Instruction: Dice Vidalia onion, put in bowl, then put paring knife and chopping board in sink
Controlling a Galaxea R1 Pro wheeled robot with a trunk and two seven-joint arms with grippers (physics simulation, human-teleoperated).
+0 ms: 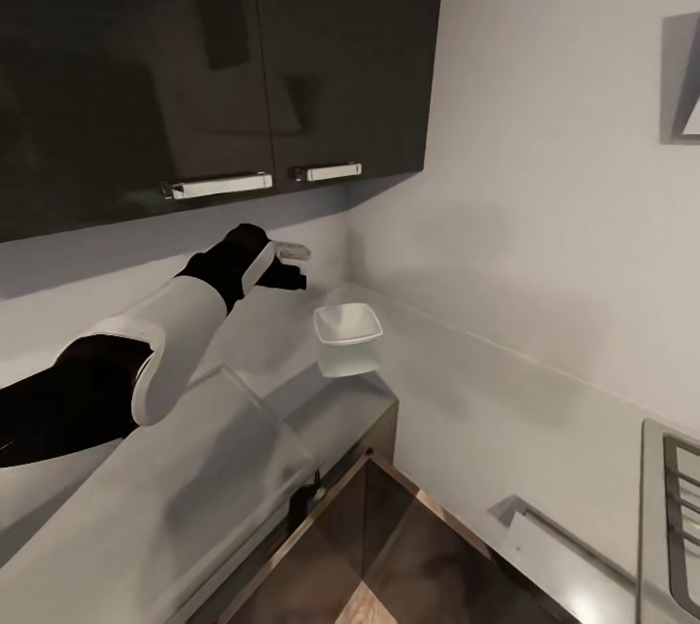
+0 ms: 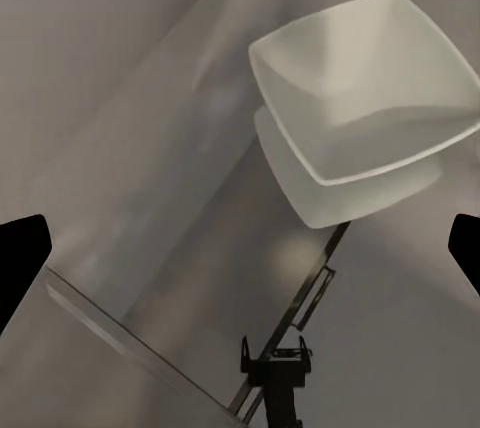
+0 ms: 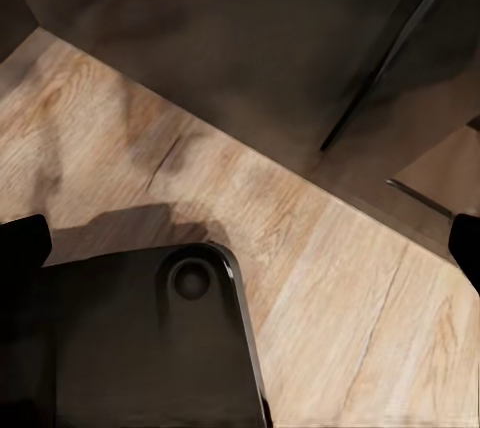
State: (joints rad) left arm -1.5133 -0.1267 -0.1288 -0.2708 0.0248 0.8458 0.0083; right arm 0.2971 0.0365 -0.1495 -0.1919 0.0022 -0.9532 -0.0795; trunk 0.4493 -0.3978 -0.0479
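Observation:
The white squarish bowl (image 1: 347,332) stands on the grey countertop (image 1: 175,488) near its far end, close to the corner of the walls. My left gripper (image 1: 295,266) hovers above the countertop just left of the bowl. In the left wrist view the bowl (image 2: 370,88) lies ahead on the countertop (image 2: 150,148), and my left gripper (image 2: 245,256) is open, its dark fingertips (image 2: 25,258) wide apart with nothing between them. My right gripper (image 3: 245,248) is open too and hangs over the wooden floor (image 3: 320,278). The onion, chopping board, paring knife and sink are out of view.
Dark upper cabinets with chrome handles (image 1: 219,185) hang just above the left arm. Dark base cabinets (image 1: 369,439) sit under the countertop. A dark grille (image 1: 681,507) shows at the lower right edge. The robot's dark base (image 3: 130,348) lies below the right gripper.

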